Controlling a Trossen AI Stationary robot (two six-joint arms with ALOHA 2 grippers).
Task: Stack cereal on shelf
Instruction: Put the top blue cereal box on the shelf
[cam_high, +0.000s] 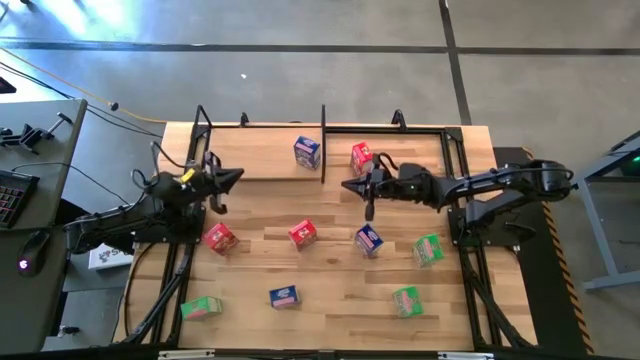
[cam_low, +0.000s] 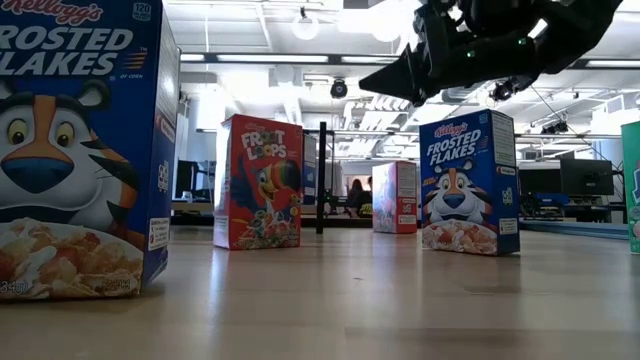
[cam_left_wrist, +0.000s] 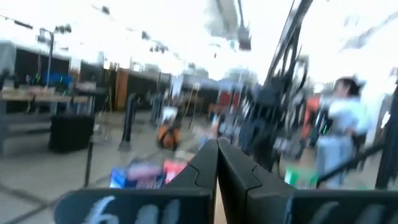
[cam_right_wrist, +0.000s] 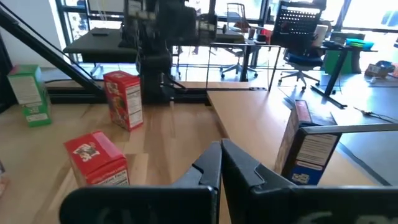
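While both grippers are hovering clenched and empty, right gripper (cam_high: 349, 186) is lying nearer the blue box (cam_high: 368, 240), desk centre.

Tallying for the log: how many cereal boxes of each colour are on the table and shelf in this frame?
Red cereal boxes: 3
Blue cereal boxes: 3
Green cereal boxes: 3
Total: 9
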